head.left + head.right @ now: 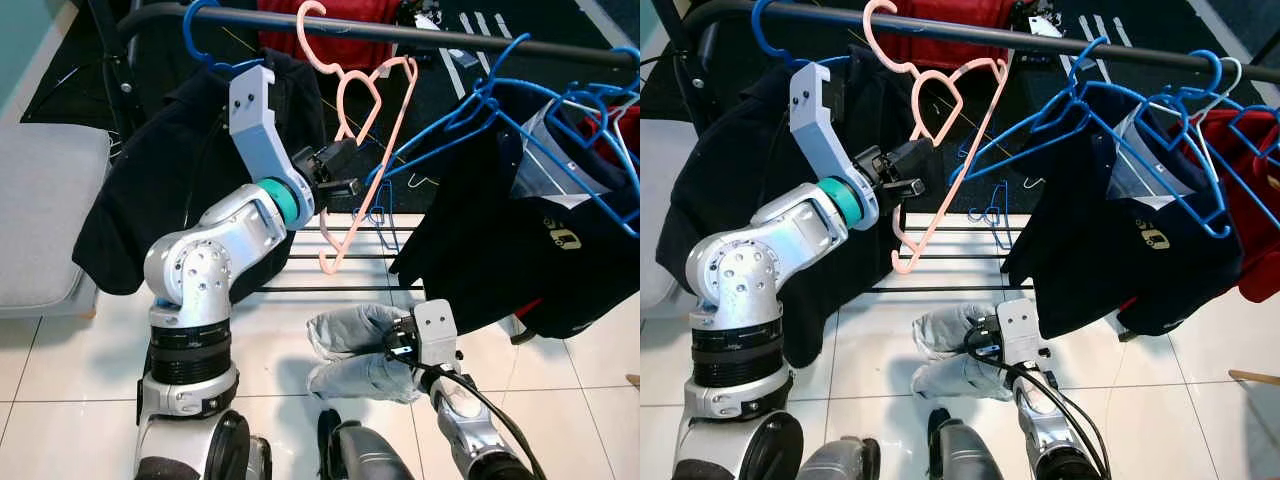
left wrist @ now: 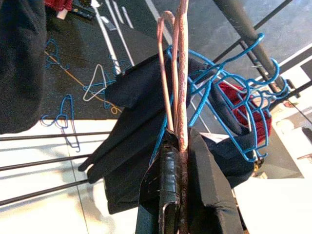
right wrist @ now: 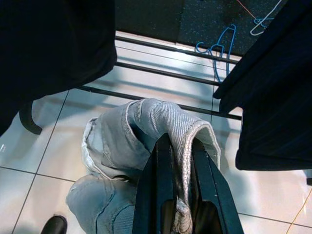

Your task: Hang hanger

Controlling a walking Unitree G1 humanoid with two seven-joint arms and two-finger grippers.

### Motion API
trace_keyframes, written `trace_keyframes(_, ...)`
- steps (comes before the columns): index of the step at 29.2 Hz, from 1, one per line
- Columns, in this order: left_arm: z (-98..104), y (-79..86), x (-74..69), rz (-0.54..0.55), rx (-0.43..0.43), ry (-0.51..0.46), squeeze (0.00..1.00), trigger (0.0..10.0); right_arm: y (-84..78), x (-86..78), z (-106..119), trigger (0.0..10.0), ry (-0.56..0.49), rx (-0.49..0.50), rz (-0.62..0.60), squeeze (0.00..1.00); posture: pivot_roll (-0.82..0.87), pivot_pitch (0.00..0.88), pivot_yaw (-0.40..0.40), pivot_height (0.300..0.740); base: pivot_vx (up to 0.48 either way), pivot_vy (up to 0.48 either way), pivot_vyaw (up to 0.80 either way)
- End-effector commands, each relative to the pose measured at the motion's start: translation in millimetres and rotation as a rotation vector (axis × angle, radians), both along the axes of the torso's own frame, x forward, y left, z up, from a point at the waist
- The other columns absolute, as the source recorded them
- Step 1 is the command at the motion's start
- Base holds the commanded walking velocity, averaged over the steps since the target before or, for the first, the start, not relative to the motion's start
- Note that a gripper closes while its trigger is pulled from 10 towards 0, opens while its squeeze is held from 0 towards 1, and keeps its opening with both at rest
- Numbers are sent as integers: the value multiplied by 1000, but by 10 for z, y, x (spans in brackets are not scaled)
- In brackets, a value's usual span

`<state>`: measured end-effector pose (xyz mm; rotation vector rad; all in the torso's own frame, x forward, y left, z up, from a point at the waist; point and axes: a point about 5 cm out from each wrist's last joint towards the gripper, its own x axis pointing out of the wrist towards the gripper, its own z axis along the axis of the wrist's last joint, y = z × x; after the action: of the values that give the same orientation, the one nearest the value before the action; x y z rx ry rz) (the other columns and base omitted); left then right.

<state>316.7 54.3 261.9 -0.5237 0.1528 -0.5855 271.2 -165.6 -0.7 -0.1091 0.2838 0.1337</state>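
Left eye view: left gripper (image 1: 345,172) raised in front of the clothes rail (image 1: 480,38), fingers clamped on the lower side wire of a pink hanger (image 1: 365,150). Hanger's hook sits at the rail, seemingly over it; body hangs tilted, bottom corner swung toward the robot. Left wrist view confirms jaws closed tight on the pink wire. Blue hangers (image 1: 500,110) crowd the rail to the right, carrying a dark shirt (image 1: 520,240); a dark garment (image 1: 180,170) hangs on the left behind the arm. Right gripper (image 1: 400,345) low over the tiled floor (image 1: 70,370), jaws pinched on a grey cloth (image 3: 146,136) bunched below the rack bars (image 3: 161,73).
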Motion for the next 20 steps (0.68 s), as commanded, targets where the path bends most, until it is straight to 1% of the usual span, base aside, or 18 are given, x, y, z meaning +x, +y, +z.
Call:
trace_keyframes(1, -63, -307, -143, -72, -142, 57, 0, 10000, 0, -54, -61, 10000, 29, -5, 1, 0, -16, 157, -28, 740, 0, 0, 0)
trace_keyframes(2, -63, -307, -143, -72, -142, 57, 0, 10000, 0, -54, -61, 10000, 29, -5, 1, 0, -16, 157, -28, 740, 0, 0, 0)
trace_keyframes(3, 11, -309, -144, -61, -143, 15, 0, 10000, 2, -54, -61, 10000, 29, -4, 0, 0, -19, 156, -27, 740, 0, 0, 0)
trace_keyframes(5, 11, -309, -144, -61, -143, 15, 0, 10000, 2, -54, -61, 10000, 29, -4, 0, 0, -19, 156, -27, 740, 0, 0, 0)
trace_keyframes(6, 63, -305, -143, -51, -141, -15, 0, 10000, 3, -53, -61, 10000, 29, -3, 0, 0, -19, 156, -26, 740, 0, 0, 0)
trace_keyframes(9, 63, -305, -143, -51, -141, -15, 0, 10000, 3, -53, -61, 10000, 29, -3, 0, 0, -19, 156, -26, 740, 0, 0, 0)
trace_keyframes(10, 125, -285, -139, -23, -86, -80, 0, 10000, -1, -59, -65, 10000, 29, -3, -2, 0, -19, 156, -26, 740, 0, 0, 0)
trace_keyframes(11, 125, -285, -139, -23, -86, -80, 0, 10000, -1, -59, -65, 10000, 29, -3, -2, 0, -19, 156, -26, 740, 0, 0, 0)
trace_keyframes(12, 206, -281, -156, 10, 8, -182, 0, 10000, -6, -66, -71, 10000, 32, -4, -3, 0, -18, 156, -28, 740, 0, 0, 0)
trace_keyframes(14, 206, -281, -156, 10, 8, -182, 0, 10000, -6, -66, -71, 10000, 32, -4, -3, 0, -18, 156, -28, 740, 0, 0, 0)
trace_keyframes(16, 266, -290, -183, 51, 150, -314, 0, 10000, -6, -70, -74, 10000, 33, -5, -2, 0, -20, 156, -27, 740, 0, 0, 0)
trace_keyframes(17, 266, -290, -183, 51, 150, -314, 0, 10000, -6, -70, -74, 10000, 33, -5, -2, 0, -20, 156, -27, 740, 0, 0, 0)
trace_keyframes(18, 275, -286, -186, 79, 216, -368, 0, 10000, -3, -67, -73, 10000, 33, -4, -2, 0, -19, 158, -26, 740, 0, 0, 0)
trace_keyframes(19, 275, -286, -186, 79, 216, -368, 0, 10000, -3, -67, -73, 10000, 33, -4, -2, 0, -19, 158, -26, 740, 0, 0, 0)
trace_keyframes(20, 269, -293, -194, 83, 260, -401, 0, 10000, 0, -65, -72, 10000, 33, -4, -1, 0, -19, 158, -26, 740, 0, 0, 0)
